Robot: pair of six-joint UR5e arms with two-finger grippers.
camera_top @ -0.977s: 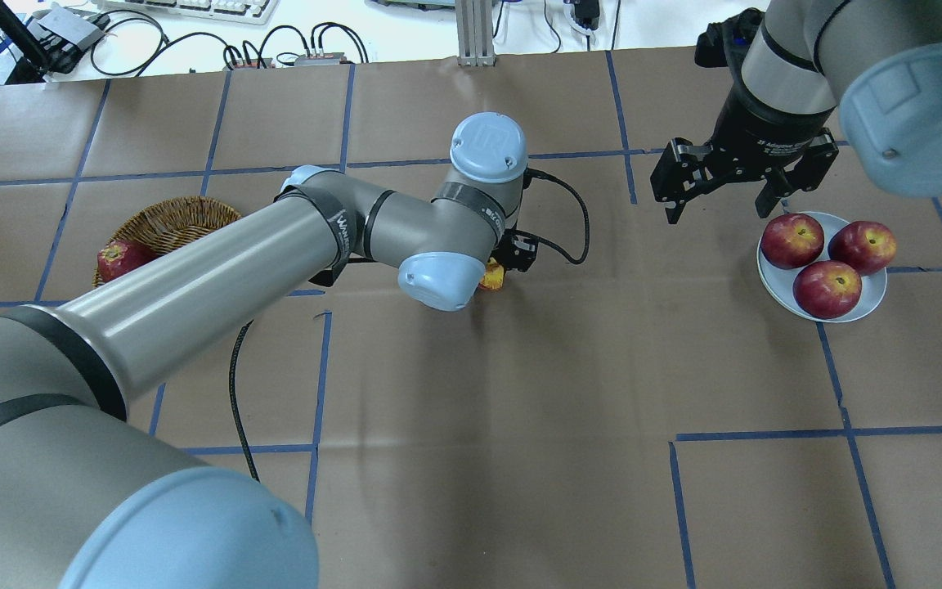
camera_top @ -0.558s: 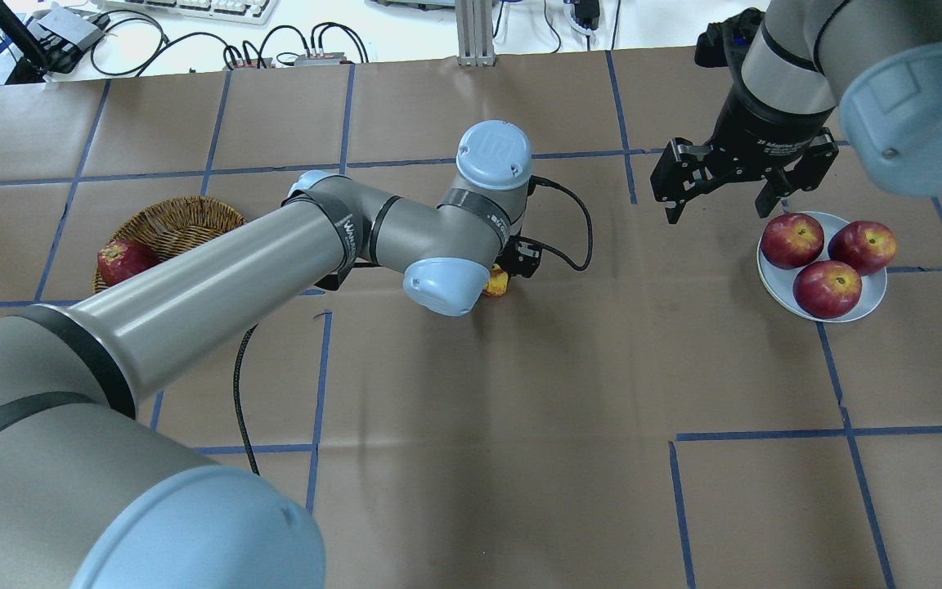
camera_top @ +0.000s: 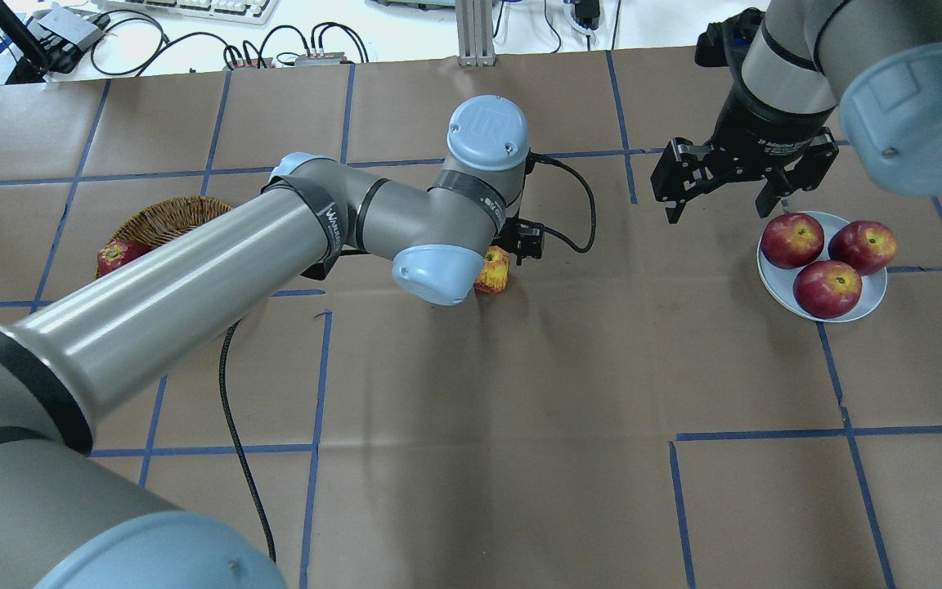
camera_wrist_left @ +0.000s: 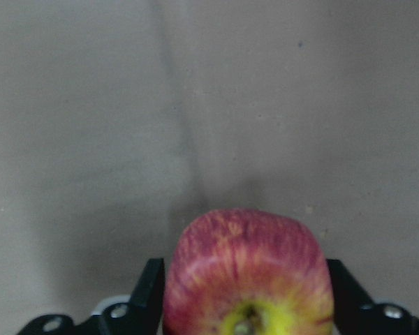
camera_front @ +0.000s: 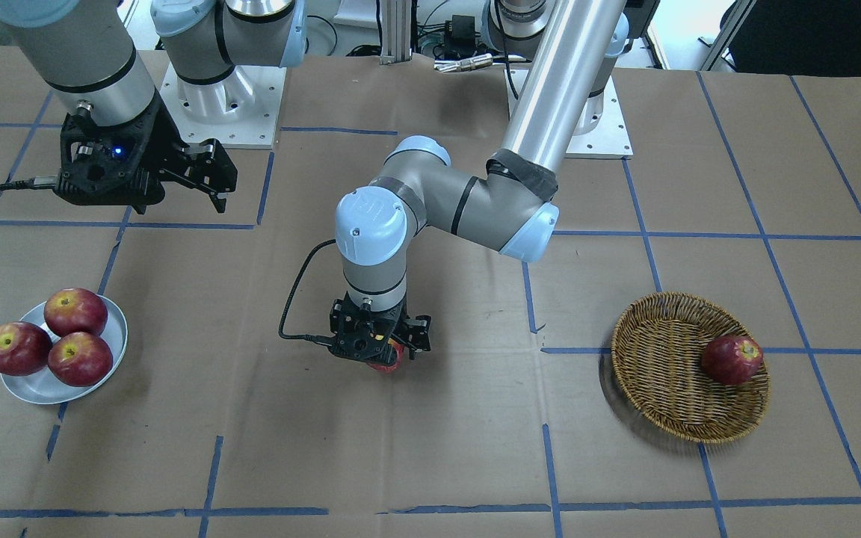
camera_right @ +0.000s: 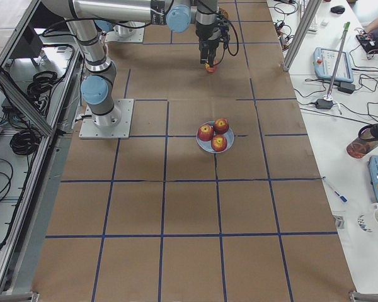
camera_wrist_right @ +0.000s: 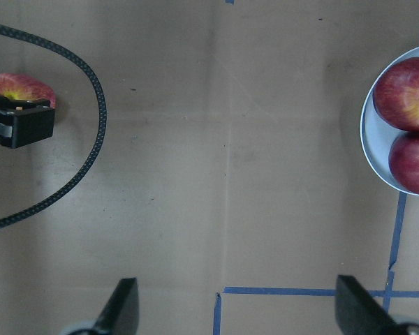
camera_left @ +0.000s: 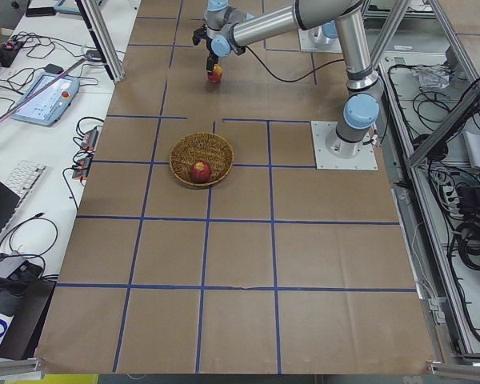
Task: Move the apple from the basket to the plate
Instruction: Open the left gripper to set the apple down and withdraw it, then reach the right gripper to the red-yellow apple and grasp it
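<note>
The apple point(camera_wrist_left: 248, 269), streaky red with a yellow patch around its stem, sits between the fingers point(camera_wrist_left: 151, 289) of my left gripper point(camera_front: 380, 351), which is open. It rests on the brown table, between basket and plate, and shows beside the wrist in the overhead view point(camera_top: 494, 272). The wicker basket point(camera_front: 658, 381) is at the table's left side and holds one dark red apple point(camera_front: 732, 359). The pale plate point(camera_top: 867, 301) at the right holds three dark red apples. My right gripper point(camera_top: 719, 211) is open and empty, hovering just left of and behind the plate.
My left arm's forearm point(camera_top: 193, 270) stretches over the basket point(camera_top: 181, 219) in the overhead view and hides part of it. A black cable point(camera_top: 569, 213) loops from the left wrist. Blue tape lines grid the brown paper cover.
My left arm has shifted a little and let go of the apple, and more of the apple shows beside the wrist. The right arm has not moved.
</note>
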